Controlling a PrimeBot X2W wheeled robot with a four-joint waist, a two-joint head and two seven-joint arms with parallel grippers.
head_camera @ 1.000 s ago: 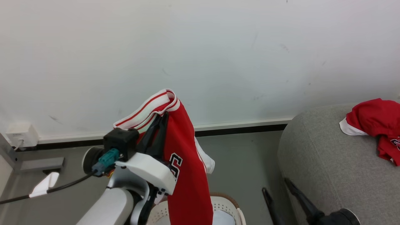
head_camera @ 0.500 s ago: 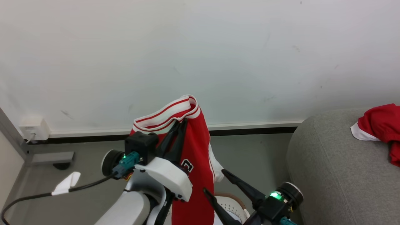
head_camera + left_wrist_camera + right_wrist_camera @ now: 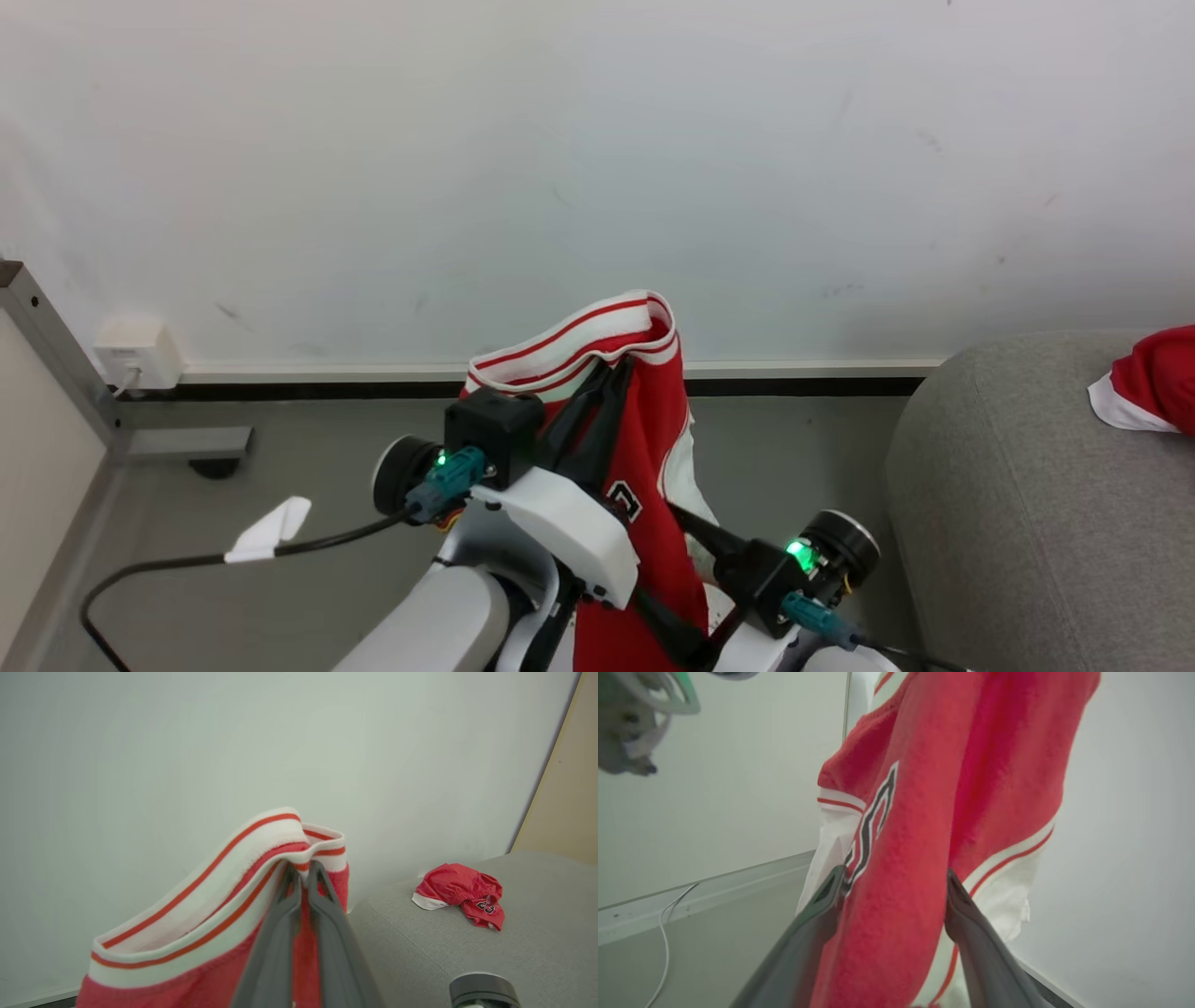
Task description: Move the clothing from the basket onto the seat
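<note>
My left gripper (image 3: 616,369) (image 3: 299,868) is shut on the clothing, a red jersey (image 3: 644,439) (image 3: 205,914) (image 3: 924,788). It holds the jersey up by its white, red-striped trim in front of the wall, and the fabric hangs down with a black, white-outlined letter showing. My right gripper (image 3: 653,551) (image 3: 894,872) is open, one finger on each side of the hanging jersey's lower part. A second red garment (image 3: 1153,383) (image 3: 460,891) lies crumpled on the grey seat (image 3: 1008,523) (image 3: 420,947) at the right. The basket is hidden below my arms.
A white wall stands close behind, with a dark baseboard (image 3: 794,385). A wall socket (image 3: 131,355) and a grey frame post (image 3: 56,355) are at the left. A black cable with a white tag (image 3: 266,527) crosses the grey floor. A beige panel (image 3: 570,788) borders the seat.
The head view has shifted, so the seat sits further right. My right gripper has come up from the lower right and its open fingers now straddle the jersey. The left gripper keeps its hold.
</note>
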